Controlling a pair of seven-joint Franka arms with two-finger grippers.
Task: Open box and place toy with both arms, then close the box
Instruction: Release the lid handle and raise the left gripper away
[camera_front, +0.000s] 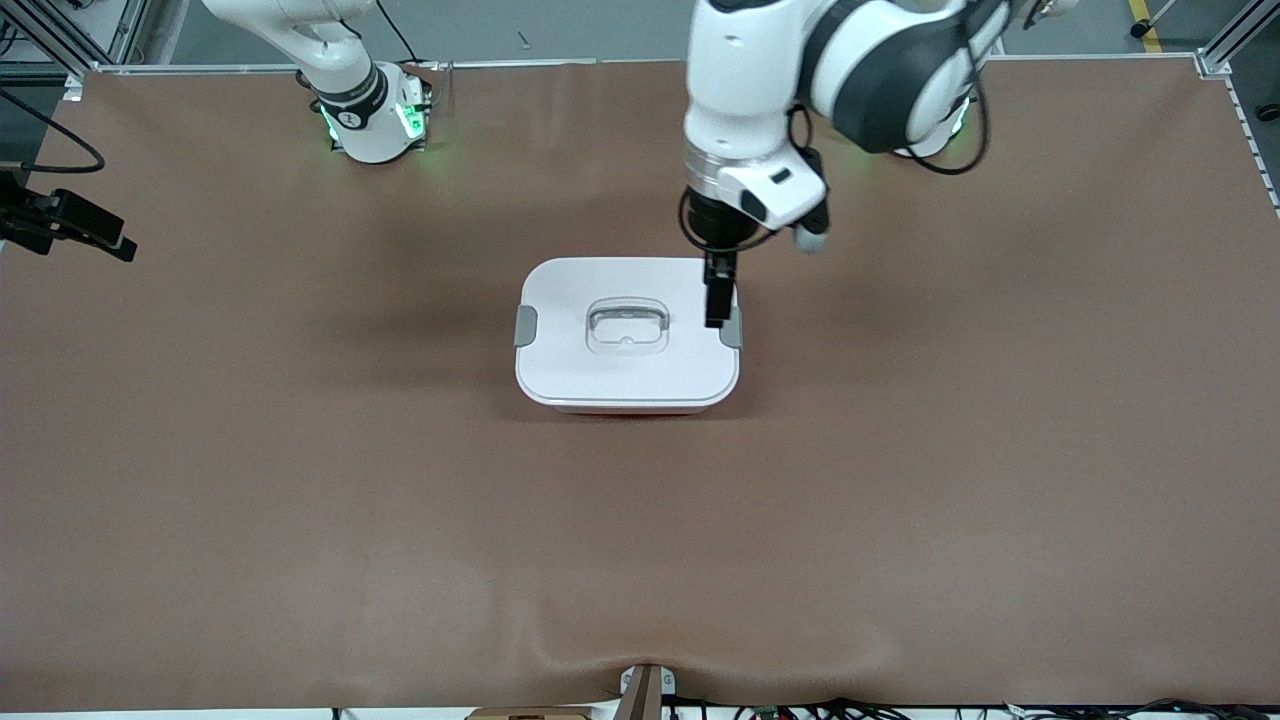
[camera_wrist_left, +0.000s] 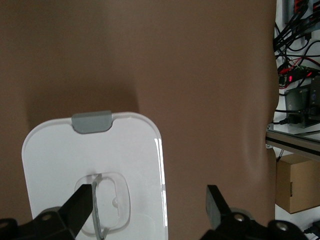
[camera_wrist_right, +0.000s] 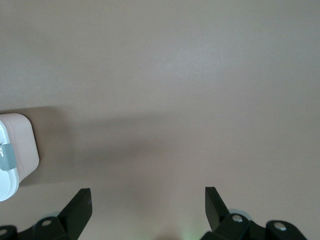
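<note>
The box (camera_front: 627, 335) stands shut in the middle of the table, its white lid on, with a grey clip at each end (camera_front: 525, 326) (camera_front: 733, 328) and a clear recessed handle (camera_front: 627, 326). My left gripper (camera_front: 719, 298) hangs open over the box's end toward the left arm, high above the lid. In the left wrist view the lid (camera_wrist_left: 60, 160) and handle (camera_wrist_left: 102, 207) lie under the open left gripper (camera_wrist_left: 149, 202). My right gripper (camera_wrist_right: 148, 202) is open and empty over bare table; a corner of the box (camera_wrist_right: 17, 145) shows at the edge. The toy is out of view.
Brown mat (camera_front: 900, 480) covers the table. My right gripper hangs at the right arm's end. A cardboard box (camera_wrist_left: 297, 182) and cables with electronics (camera_wrist_left: 295, 75) lie off the table's edge. A small bracket (camera_front: 645, 690) sits at the near edge.
</note>
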